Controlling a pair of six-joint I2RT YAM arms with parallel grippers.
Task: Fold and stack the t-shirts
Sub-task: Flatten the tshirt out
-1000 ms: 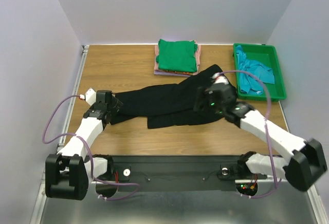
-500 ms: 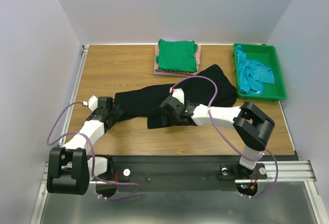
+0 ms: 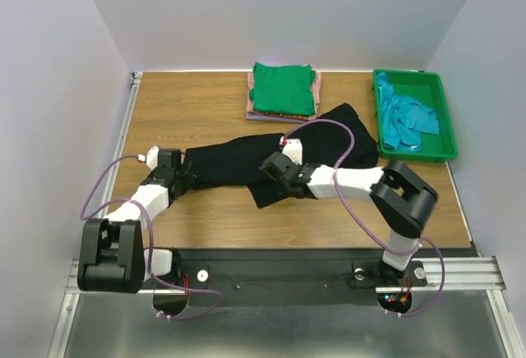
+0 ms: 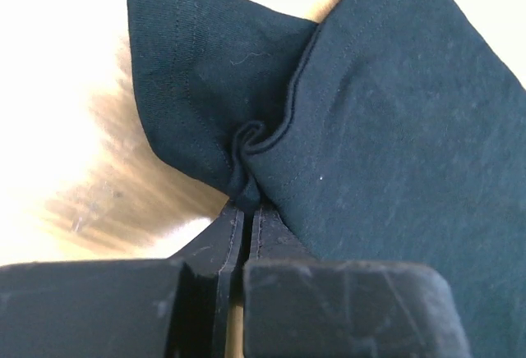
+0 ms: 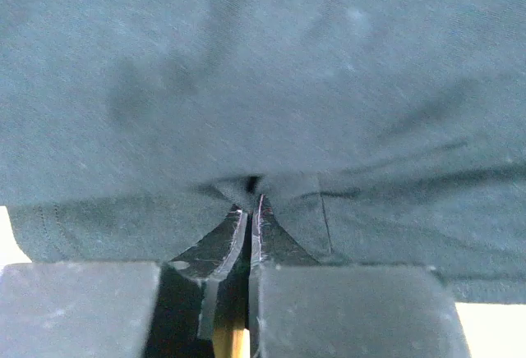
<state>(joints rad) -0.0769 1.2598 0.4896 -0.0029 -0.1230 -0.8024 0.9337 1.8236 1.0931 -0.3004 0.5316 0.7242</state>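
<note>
A large black t-shirt [image 3: 246,161] lies stretched across the middle of the wooden table [image 3: 189,103]. My left gripper [image 3: 182,174] is shut on the black t-shirt's left end; the cloth [image 4: 345,128] bunches at the fingertips [image 4: 246,202]. My right gripper [image 3: 275,176] is shut on the black t-shirt's near edge; in the right wrist view the cloth [image 5: 263,71] fills the frame and puckers at the pinch [image 5: 249,202]. A folded green t-shirt [image 3: 283,89] tops a stack at the back, with pink [image 3: 317,87] and lilac [image 3: 261,117] edges showing beneath. A teal t-shirt [image 3: 404,120] lies crumpled in the tray.
A rigid green plastic tray [image 3: 445,116] stands at the back right corner. White walls close in the table on three sides. A metal rail [image 3: 123,136] runs along the table's left edge. Purple cables loop off both arms.
Both grippers have closed on the black t-shirt. The right arm swung from the shirt's right part to its near middle edge and folded back; the shirt's lower flap shifted right.
</note>
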